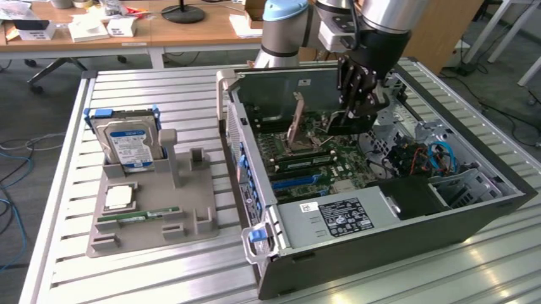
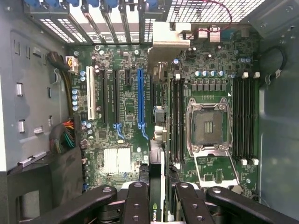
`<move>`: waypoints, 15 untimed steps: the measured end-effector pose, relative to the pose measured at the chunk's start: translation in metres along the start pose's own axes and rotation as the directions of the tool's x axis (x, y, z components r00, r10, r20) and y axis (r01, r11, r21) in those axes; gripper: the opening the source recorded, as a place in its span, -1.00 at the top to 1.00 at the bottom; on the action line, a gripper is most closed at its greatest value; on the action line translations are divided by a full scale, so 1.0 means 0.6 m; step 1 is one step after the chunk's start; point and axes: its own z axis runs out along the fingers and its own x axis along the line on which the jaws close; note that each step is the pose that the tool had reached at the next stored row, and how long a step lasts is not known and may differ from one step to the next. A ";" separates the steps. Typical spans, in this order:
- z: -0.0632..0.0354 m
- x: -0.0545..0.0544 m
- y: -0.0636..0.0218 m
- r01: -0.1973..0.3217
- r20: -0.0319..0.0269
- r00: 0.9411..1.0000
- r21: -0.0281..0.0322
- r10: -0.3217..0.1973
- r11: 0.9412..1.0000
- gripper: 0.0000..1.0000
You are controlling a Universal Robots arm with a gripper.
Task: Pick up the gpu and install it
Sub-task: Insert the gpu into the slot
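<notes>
I'm running this one remotely and I'm looking at a robotics lab tucked into an office. The arm (image 1: 389,16) is hanging over an opened PC tower (image 1: 381,247) on a slatted aluminium bench (image 1: 152,272). Cluttered wooden desks (image 1: 203,31) are sitting behind it, and cables (image 1: 10,155) are trailing across the floor (image 1: 42,107).

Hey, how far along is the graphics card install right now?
Done: gpu picked up. In hand: the gripper grips it edge-on over the motherboard inside the open case. Left: seating it; the long blue slot is bare.
</notes>
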 end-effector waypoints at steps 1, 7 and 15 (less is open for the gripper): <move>0.001 0.000 0.001 0.000 0.000 1.000 0.001 0.000 1.000 0.48; 0.005 0.000 0.007 0.000 0.001 1.000 0.003 0.000 1.000 0.48; 0.017 0.001 0.009 0.001 0.001 1.000 0.003 -0.001 1.000 0.48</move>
